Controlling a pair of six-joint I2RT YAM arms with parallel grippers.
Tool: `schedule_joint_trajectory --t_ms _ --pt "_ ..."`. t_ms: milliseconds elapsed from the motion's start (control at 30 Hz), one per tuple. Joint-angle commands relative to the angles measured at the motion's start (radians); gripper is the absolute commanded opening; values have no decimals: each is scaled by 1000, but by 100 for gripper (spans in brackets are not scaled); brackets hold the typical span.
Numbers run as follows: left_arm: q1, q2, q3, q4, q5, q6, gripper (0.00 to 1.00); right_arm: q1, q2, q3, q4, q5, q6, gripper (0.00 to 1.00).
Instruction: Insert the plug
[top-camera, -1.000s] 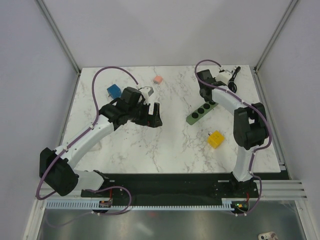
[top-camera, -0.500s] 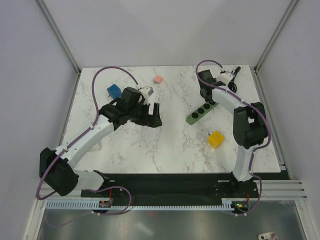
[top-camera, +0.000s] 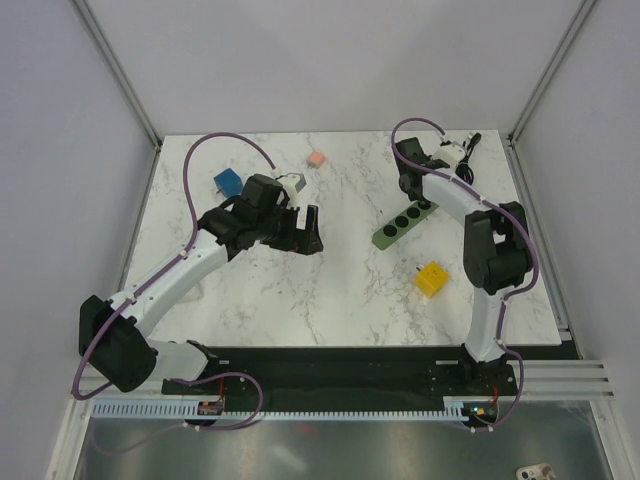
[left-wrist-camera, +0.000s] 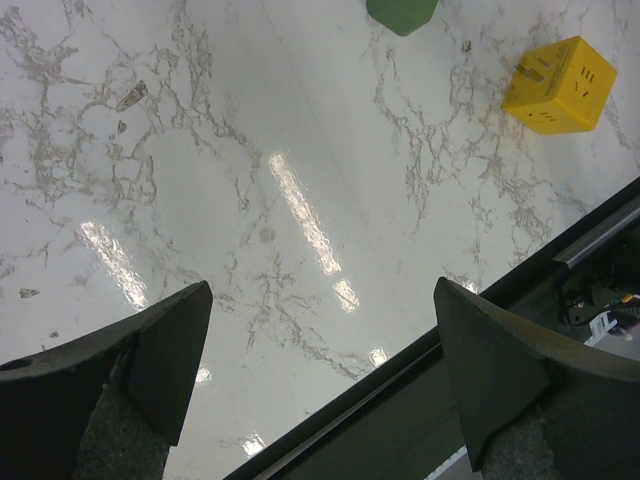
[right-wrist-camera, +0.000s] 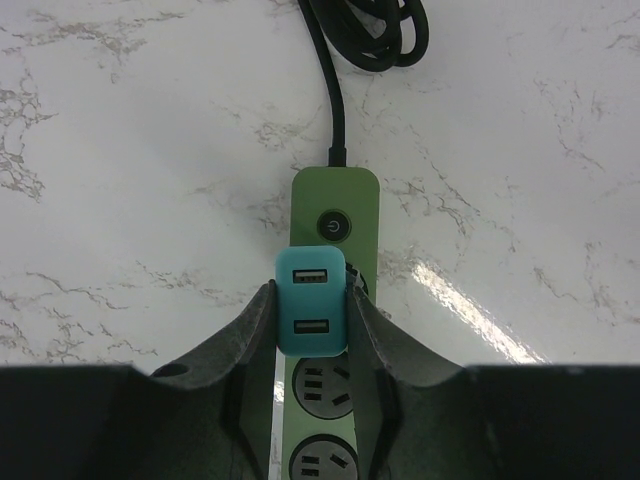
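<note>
A green power strip with round sockets and a power button lies on the marble table; it shows in the top view right of centre. My right gripper is shut on a teal plug with two USB ports, held over the strip's socket nearest the button. Whether the plug is seated cannot be told. In the top view my right gripper is at the strip's far end. My left gripper is open and empty, hovering above the table's middle; its fingers frame bare marble.
A yellow cube adapter sits near the strip, also in the left wrist view. A blue cube and a pink cube lie at the back left. The strip's black cable coils at the back right.
My right gripper has hardly moved. My left arm has not moved.
</note>
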Motion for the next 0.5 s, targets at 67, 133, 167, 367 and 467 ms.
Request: schedule_joint_trajectory --t_ms 67,133,167,367,467 --pt "7 -17 1 6 -13 38 100 -7 69 67 -123 -21 13 0" --pt "6 -20 1 7 -13 36 100 -6 83 83 -140 -15 16 0" --pt "7 -20 1 6 -12 36 100 -7 89 92 -146 -12 17 0" --pt "7 -27 -1 6 -18 36 100 -7 102 34 -124 -44 39 0" --pt "7 -27 -2 6 -20 36 100 -9 111 20 -93 -67 31 0"
